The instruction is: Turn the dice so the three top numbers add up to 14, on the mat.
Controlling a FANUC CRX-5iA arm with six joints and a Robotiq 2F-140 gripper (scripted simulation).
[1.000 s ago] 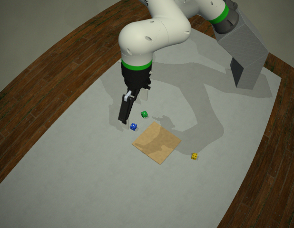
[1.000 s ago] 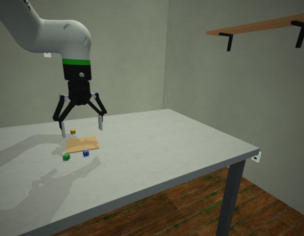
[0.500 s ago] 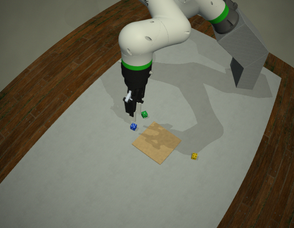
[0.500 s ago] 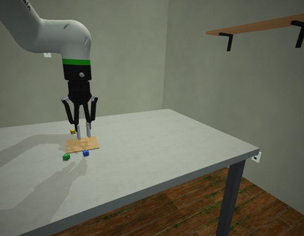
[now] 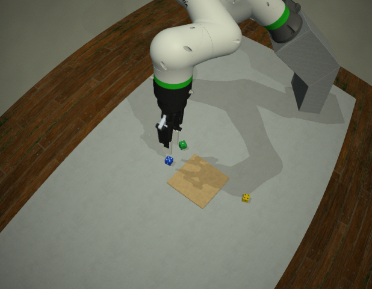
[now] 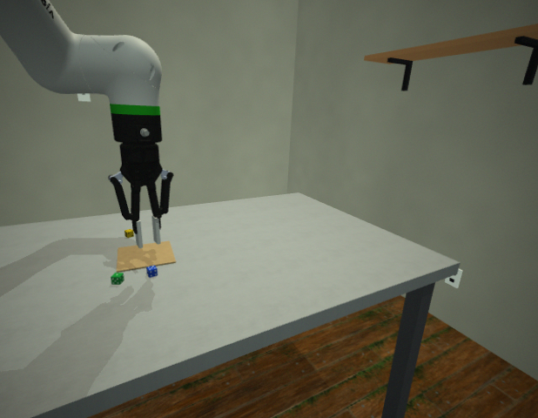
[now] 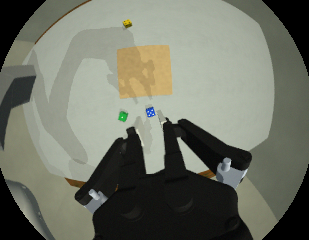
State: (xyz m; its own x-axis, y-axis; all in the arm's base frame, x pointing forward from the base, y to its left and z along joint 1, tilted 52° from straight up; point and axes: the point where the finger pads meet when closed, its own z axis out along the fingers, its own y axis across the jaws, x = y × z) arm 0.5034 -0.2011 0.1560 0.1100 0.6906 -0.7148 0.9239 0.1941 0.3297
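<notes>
So far nothing is done: the blue die (image 5: pixel 168 160), green die (image 5: pixel 182 144) and yellow die (image 5: pixel 245 197) all lie off the mat (image 5: pixel 197 180); the claw (image 5: pixel 171 146) hangs narrowed, empty, above the blue die.

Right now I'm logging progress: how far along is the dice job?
Nothing looks done: the blue die, green die and yellow die all lie on the table, off the mat. In hand: the gripper hangs above the blue die, fingers narrowed, holding nothing. Left: turn the dice to total 14, set all three on the mat, release.
</notes>
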